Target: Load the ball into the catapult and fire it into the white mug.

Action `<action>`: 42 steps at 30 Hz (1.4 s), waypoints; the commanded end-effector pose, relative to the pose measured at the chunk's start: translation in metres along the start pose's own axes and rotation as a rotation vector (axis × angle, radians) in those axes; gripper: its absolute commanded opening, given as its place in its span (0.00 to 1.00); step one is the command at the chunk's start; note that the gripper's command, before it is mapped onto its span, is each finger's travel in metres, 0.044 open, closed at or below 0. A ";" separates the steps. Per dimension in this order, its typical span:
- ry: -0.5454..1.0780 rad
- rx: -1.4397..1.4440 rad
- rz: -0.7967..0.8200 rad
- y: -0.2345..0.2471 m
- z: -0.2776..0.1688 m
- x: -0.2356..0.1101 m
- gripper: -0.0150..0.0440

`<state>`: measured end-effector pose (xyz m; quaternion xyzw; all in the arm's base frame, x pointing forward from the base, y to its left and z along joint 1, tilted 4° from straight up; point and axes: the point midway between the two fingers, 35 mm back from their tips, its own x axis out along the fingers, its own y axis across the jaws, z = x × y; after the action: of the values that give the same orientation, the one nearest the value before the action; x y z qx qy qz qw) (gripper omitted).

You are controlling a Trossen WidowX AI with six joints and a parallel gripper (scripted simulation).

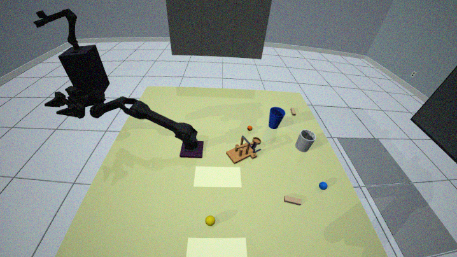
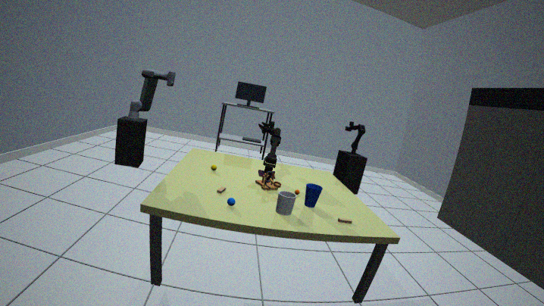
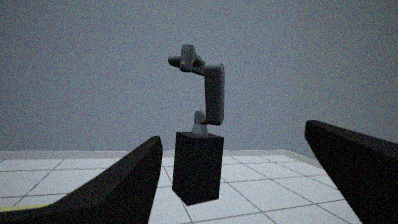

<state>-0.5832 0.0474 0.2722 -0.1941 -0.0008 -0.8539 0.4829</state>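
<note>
My gripper (image 1: 51, 107) (image 3: 232, 135) is open and empty, raised beyond the table edge, far from the catapult. A wooden catapult (image 1: 235, 156) (image 2: 262, 184) stands by my arm's base, its round cup (image 1: 256, 140) on the side towards the mugs; I see no ball in it. The white mug (image 1: 303, 141) (image 2: 285, 203), greyish in this light, stands upright beyond the catapult. Three balls lie on the table: a small orange ball (image 1: 249, 128) (image 2: 297, 192) near the catapult, a blue ball (image 1: 323, 185) (image 2: 231, 201) and a yellow ball (image 1: 209, 220) (image 2: 214, 167).
A dark blue cup (image 1: 275, 119) (image 2: 312, 195) stands beside the white mug. One wooden block (image 1: 292, 200) (image 2: 221, 189) lies near the blue ball, another block (image 1: 293, 111) (image 2: 345, 220) beyond the blue cup. My arm's purple base plate (image 1: 191, 154) is beside the catapult.
</note>
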 end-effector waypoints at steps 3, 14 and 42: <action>0.003 -0.005 -0.045 -0.012 0.008 -0.015 1.00; 0.018 -0.044 -0.389 -0.076 0.078 -0.137 1.00; 0.110 -0.144 -1.265 -0.061 0.231 -0.471 1.00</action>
<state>-0.3657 0.4941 0.3434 -0.1539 -0.0304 -0.9834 -0.0910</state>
